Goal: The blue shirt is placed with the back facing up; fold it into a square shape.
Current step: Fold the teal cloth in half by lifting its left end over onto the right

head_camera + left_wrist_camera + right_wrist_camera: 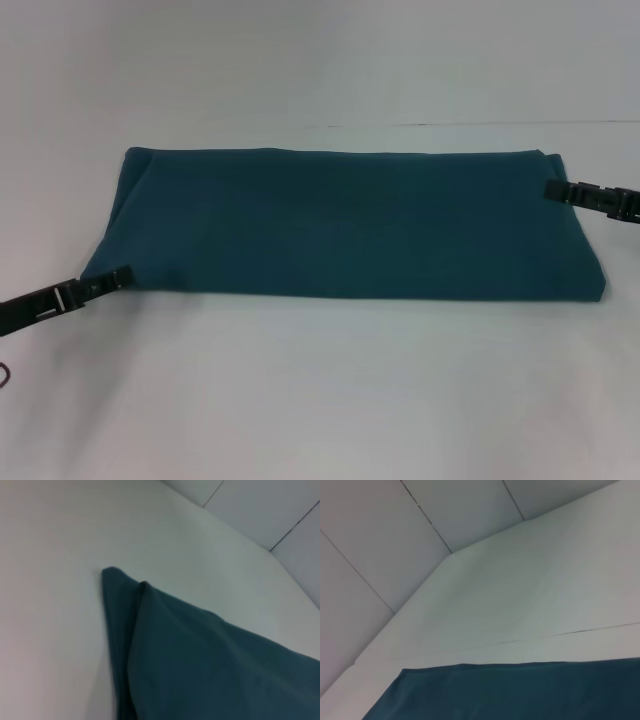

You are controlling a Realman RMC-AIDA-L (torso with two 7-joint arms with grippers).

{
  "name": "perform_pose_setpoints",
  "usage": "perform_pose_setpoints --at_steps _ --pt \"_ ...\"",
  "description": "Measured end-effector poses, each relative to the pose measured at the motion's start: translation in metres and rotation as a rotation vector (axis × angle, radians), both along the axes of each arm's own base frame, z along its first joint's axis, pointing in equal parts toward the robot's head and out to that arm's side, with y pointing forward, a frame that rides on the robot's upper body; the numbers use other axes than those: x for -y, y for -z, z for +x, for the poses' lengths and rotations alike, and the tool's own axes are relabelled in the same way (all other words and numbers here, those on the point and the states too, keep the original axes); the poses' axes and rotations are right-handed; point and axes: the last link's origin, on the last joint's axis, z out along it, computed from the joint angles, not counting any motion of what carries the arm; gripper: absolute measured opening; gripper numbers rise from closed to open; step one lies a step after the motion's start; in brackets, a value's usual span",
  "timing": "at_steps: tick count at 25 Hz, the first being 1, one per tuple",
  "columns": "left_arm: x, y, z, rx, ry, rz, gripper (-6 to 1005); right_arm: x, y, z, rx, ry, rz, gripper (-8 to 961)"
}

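Observation:
The blue shirt (340,225) lies flat on the white table (320,400), folded into a long band running left to right, plain side up. My left gripper (122,275) reaches in from the lower left and its tip meets the shirt's near left corner. My right gripper (550,188) comes in from the right, with its tip at the far right corner. The left wrist view shows a layered corner of the shirt (210,670). A straight edge and a corner of the shirt (520,692) show in the right wrist view.
Bare white tabletop surrounds the shirt on all sides. A pale panelled wall (420,525) rises behind the table's far edge. A small dark loop (5,376) shows at the left border of the head view.

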Motion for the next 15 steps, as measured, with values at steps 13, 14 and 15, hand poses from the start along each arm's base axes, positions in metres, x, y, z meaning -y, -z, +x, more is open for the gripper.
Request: perform_pose_setpoints --at_steps 13,14,15 --pt "-0.0069 0.0083 -0.0067 -0.026 -0.064 -0.013 855 -0.0038 -0.0024 0.0008 0.01 0.013 0.017 809" --pt "-0.0075 0.0085 -0.007 -0.029 -0.066 -0.012 855 -0.0041 -0.0027 0.0008 0.01 0.014 0.018 809" --pt "-0.008 0.009 -0.0073 -0.031 -0.069 -0.012 855 -0.0042 -0.0029 0.0008 0.009 0.016 0.018 809"
